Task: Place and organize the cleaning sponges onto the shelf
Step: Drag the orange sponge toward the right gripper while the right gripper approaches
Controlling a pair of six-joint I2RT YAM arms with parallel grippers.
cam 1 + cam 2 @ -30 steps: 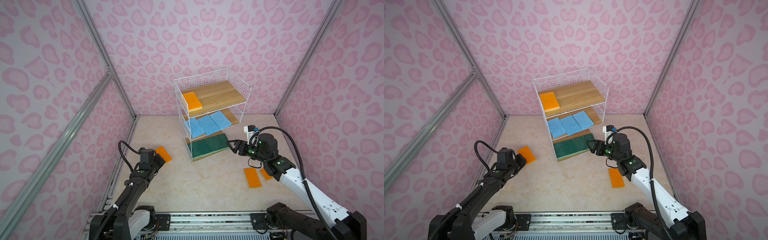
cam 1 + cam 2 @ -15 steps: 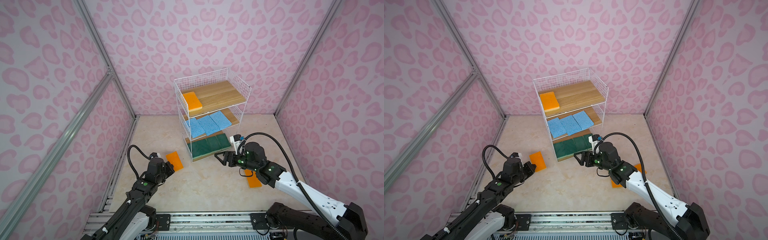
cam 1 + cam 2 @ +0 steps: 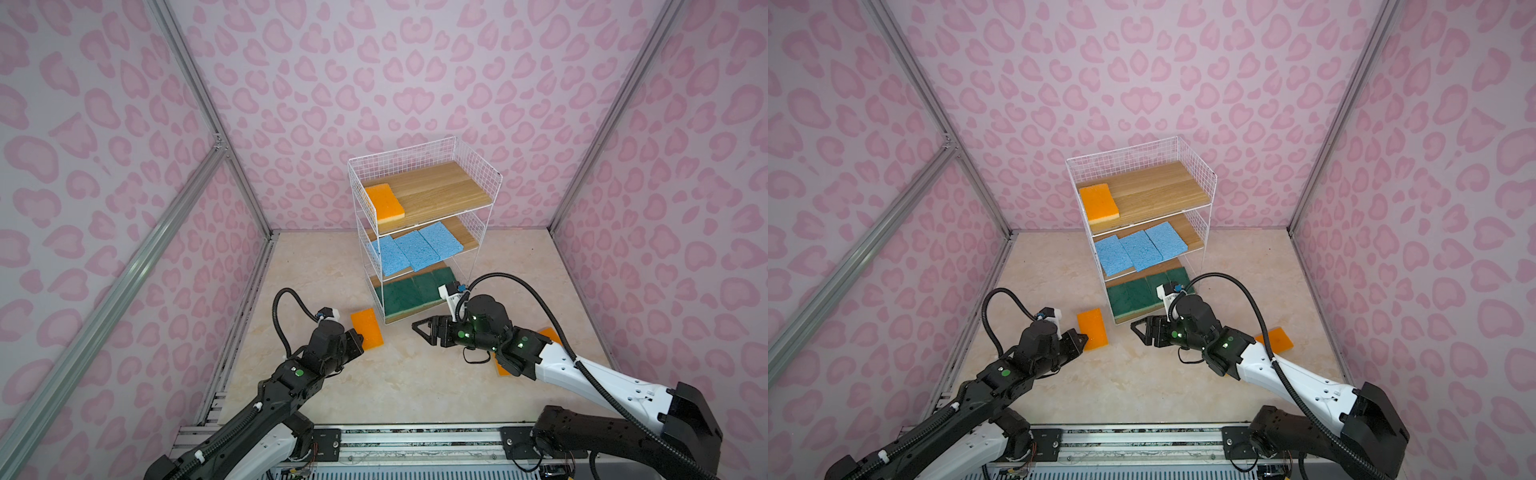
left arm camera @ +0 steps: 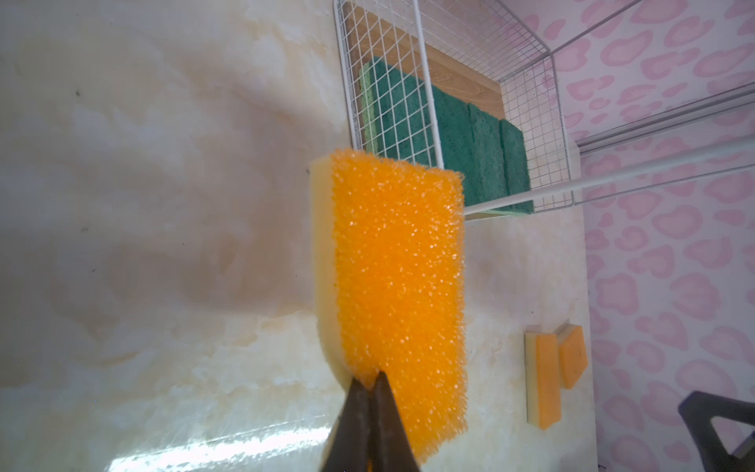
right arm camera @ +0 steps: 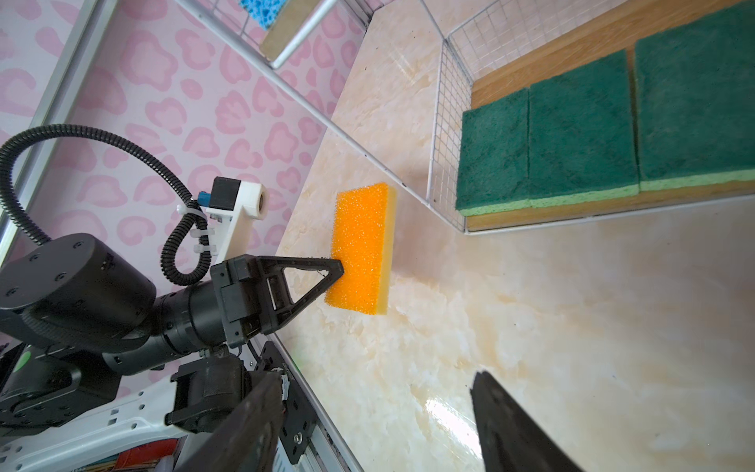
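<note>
Our left arm [image 3: 291,380] reaches forward and low, and our left gripper [image 3: 360,337] is pinched tight on one end of an orange sponge [image 3: 368,326], which juts out beyond its tips. Our right arm [image 3: 582,370] angles inward across the middle. Our right gripper [image 3: 417,328] points toward the left gripper with its jaws spread and nothing between them. The two grippers are near each other but apart.
</note>
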